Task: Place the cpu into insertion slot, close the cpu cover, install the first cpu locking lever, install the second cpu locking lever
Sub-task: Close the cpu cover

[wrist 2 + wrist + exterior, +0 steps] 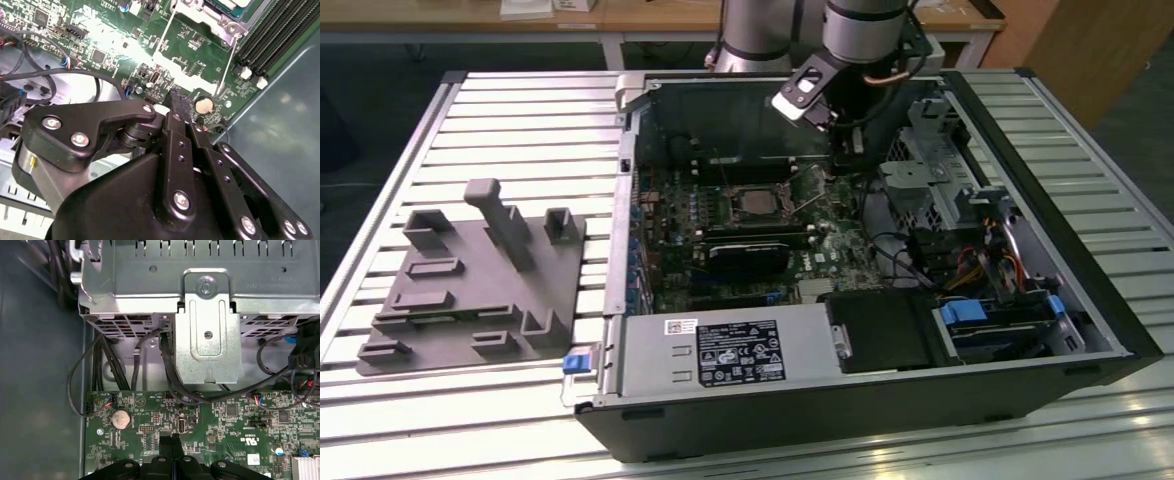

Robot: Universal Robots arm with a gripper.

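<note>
The insertion slot [754,203] sits in the middle of the green motherboard, with a thin metal rim. The cpu [234,2] lies in it, its silvery-grey top partly in the second wrist view. The cpu cover [212,19] appears to lie flat around the chip. Two thin wire locking levers [226,65] [164,31] stick out from the socket, unlatched. My gripper [843,152] hangs over the board, toward the exterior view's right of the socket. Its black fingertips [178,102] [170,442] are shut together with nothing between them, near a coin battery [202,105].
The open computer case [627,150] lies on a slatted metal table. A silvery drive cage [207,340] with black cables stands just beyond the gripper. A power supply box [720,350] fills the near side. A grey fixture block [474,280] rests outside the case, on the exterior view's left.
</note>
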